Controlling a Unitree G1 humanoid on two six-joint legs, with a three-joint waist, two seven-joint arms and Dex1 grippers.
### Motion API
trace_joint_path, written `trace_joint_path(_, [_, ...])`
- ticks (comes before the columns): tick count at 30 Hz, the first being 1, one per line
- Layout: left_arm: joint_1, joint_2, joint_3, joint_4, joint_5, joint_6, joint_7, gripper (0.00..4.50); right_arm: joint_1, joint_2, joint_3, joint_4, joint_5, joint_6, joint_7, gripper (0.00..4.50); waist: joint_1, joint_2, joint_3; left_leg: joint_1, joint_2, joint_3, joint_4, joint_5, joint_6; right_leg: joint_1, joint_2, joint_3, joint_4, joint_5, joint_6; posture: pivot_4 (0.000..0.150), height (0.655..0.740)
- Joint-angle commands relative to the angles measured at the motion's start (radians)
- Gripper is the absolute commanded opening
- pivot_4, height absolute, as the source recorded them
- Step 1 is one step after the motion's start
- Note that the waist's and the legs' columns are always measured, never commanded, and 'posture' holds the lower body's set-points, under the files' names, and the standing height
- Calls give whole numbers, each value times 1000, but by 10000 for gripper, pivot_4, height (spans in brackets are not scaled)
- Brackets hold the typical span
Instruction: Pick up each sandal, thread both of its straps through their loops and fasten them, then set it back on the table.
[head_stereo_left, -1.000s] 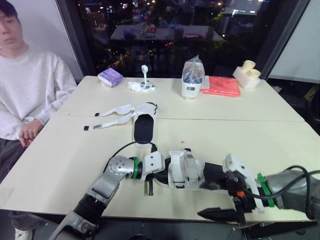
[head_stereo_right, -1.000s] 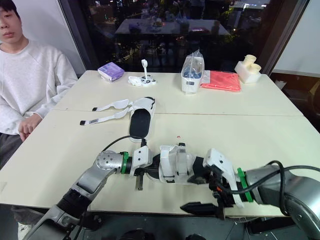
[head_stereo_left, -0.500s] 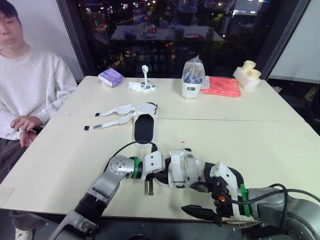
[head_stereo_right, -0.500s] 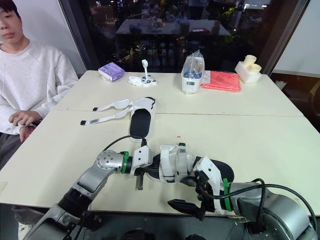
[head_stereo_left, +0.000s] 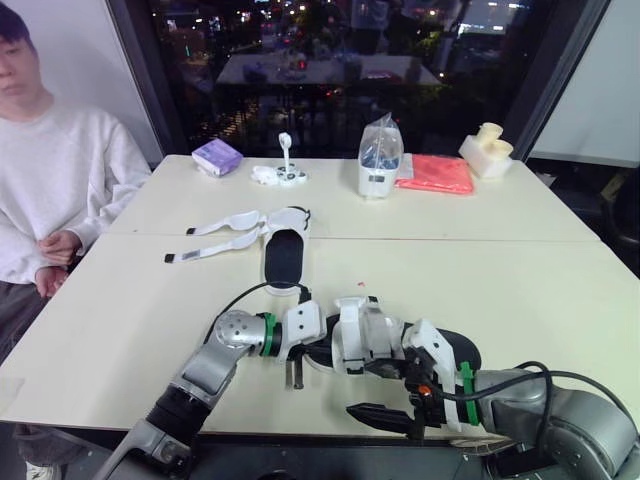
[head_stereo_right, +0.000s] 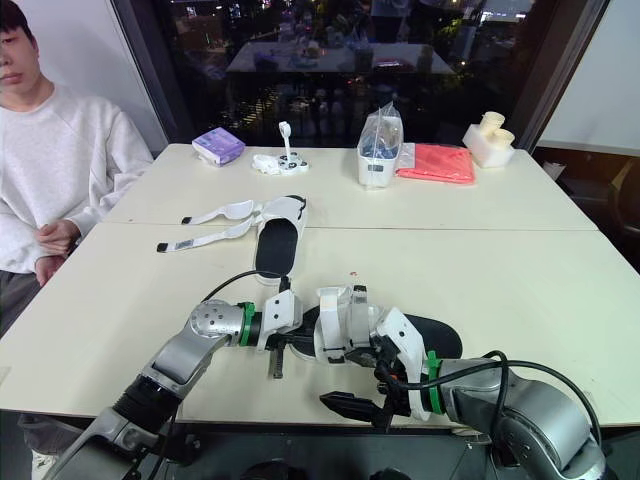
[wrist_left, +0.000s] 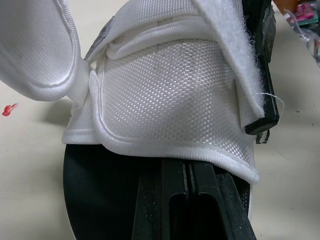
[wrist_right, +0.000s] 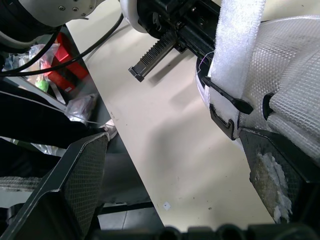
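Head view: near sandal (head_stereo_left: 450, 345) is laid at front edge of table (head_stereo_left: 520, 280). Far sandal (head_stereo_left: 283, 250) is laid well behind, straps loose. Left gripper (head_stereo_left: 303, 345) is set at near sandal's side. Right gripper (head_stereo_left: 395, 392) is spread wide.

Left wrist view: fingers (wrist_left: 200, 200) are pressed close, judged pinched on sandal's edge. Thin hold could be lost if strap is tugged.

Right wrist view: strap (wrist_right: 235, 45) is seen by black loop (wrist_right: 222, 117). 1 finger is hung past table edge. Loop could be missed; sandal could be pushed off.
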Motion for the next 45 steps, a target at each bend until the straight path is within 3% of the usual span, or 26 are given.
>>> trace_joint_path(1, [36, -8, -63, 27, 32, 30, -13, 0, -41, 50, 5, 38, 40, 24, -15, 44719, 2, 0, -1, 0, 0, 0, 0, 0, 0, 0, 0, 0, 0, 0, 0, 1500, 7400])
trace_joint_path(4, [36, -12, -62, 26, 33, 32, -10, 0, -64, 87, -20, 87, 85, 70, -27, 44719, 5, 0, -1, -1, 0, 0, 0, 0, 0, 0, -1, 0, 0, 0, 0, 1500, 7400])
trace_joint_path(7, [36, -16, -62, 26, 34, 33, -8, 0, -88, 118, -43, 135, 113, 89, -42, 37191, 4, 0, -1, -1, -1, 0, 0, 0, 0, 0, -1, 0, 0, 0, 0, 1500, 7400])
trace_joint_path(14, [40, -18, -62, 22, 34, 34, -3, 0, -125, 143, -66, 176, 138, 123, -76, 1595, 4, 1, -1, -1, -1, 0, 0, 0, 0, -1, -1, 0, 0, 0, 0, 1500, 7400])
trace_joint_path(30, [85, -4, -91, -17, 63, 25, 4, 0, 44, 26, 47, 150, 247, 329, 36, 729, 6, 0, -2, -1, -1, 0, 0, -1, 2, 0, -2, 0, -1, 0, 0, 1500, 7400])
trace_joint_path(39, [63, 3, -144, 48, 155, -67, 12, 0, 1, -74, -122, 10, 486, 377, 37, 729, 9, 0, -3, -2, -2, 0, -1, -4, 1, 0, -2, 0, -2, -1, 0, 1500, 7400])
trace_joint_path(45, [19, 8, -199, 151, 239, -195, 9, 0, -155, -137, -231, 5, 667, 277, -36, 729, 21, 1, -3, -1, -2, -1, 0, -5, -1, 4, -2, 0, -9, -2, -2, 1500, 7400])
